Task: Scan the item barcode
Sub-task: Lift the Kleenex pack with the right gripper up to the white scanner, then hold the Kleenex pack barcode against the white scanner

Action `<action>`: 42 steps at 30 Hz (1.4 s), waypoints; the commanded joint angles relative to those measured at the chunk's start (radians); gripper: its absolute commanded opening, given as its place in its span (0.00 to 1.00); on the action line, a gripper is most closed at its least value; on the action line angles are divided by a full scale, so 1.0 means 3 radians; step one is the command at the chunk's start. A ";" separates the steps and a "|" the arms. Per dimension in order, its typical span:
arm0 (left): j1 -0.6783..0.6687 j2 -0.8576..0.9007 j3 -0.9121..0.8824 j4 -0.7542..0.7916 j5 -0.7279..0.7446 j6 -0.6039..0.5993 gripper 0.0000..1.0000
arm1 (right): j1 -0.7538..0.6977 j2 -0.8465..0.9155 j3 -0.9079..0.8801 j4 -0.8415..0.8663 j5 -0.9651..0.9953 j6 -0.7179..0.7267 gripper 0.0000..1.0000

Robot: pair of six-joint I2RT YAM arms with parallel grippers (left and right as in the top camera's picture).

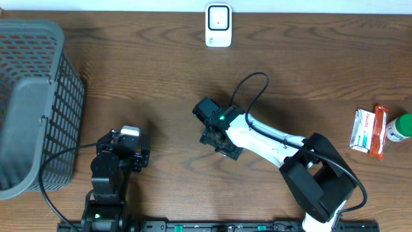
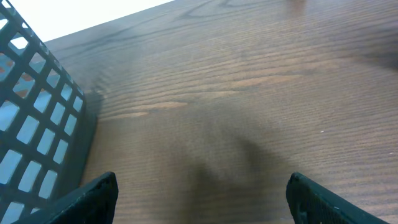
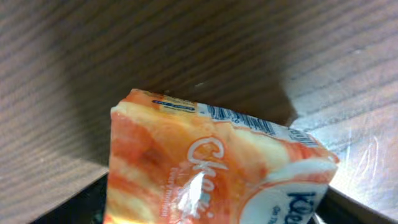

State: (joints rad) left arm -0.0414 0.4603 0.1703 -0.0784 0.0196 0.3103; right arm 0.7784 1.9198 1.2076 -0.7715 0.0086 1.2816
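- Orange-and-white soft plastic tissue packet [image 3: 205,168] fills the lower centre of the right wrist view, between the dark fingers of the right gripper [image 1: 219,136]. Hidden under that gripper in the overhead view, mid-frame.
- Jaws on either side of the packet. Pressing firmly or only flanking it, cannot tell.
- Left gripper [image 2: 202,202] spread wide with nothing between, low in the frame beside the grey plastic mesh basket [image 1: 38,96].
- White rounded scanner unit [image 1: 218,24] at top centre of the overhead view, well apart from the packet.
- Risk: soft, slick wrap could squash or slide out under a light squeeze, most likely on the carry up-frame.
- Risk: packet looks tilted and the barcode is seen only at a slant, in a strip along the top edge. Could reach the scanner facing the wrong way, so no read.
- Risk: gripper body could cover or shade the code.
- Low collision risk — white-and-blue packet [image 1: 364,131] at the right edge is well apart from the path.
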 commanded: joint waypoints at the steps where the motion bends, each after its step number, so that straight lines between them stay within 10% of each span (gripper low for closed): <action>1: -0.0010 -0.0015 0.0005 0.0011 -0.0029 -0.0032 0.87 | -0.0018 0.0032 -0.0013 0.0006 -0.0076 -0.0013 0.64; 17: -0.0010 -0.0015 0.0005 0.0011 -0.0029 -0.0031 0.87 | -0.0678 0.0032 0.0381 0.0632 -0.1710 -0.0436 0.68; 35: -0.0010 -0.0015 0.0005 0.0011 -0.0029 -0.0031 0.87 | -0.1185 0.0666 0.0408 0.4191 -0.1662 0.1907 0.64; 42: -0.0010 -0.0015 0.0005 0.0011 -0.0029 -0.0032 0.87 | -0.1209 0.1359 0.1010 0.4732 -0.1464 0.2363 0.63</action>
State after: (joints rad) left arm -0.0414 0.4603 0.1703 -0.0780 0.0196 0.3103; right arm 0.4191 2.2704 1.4120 0.6338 -0.4732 1.8843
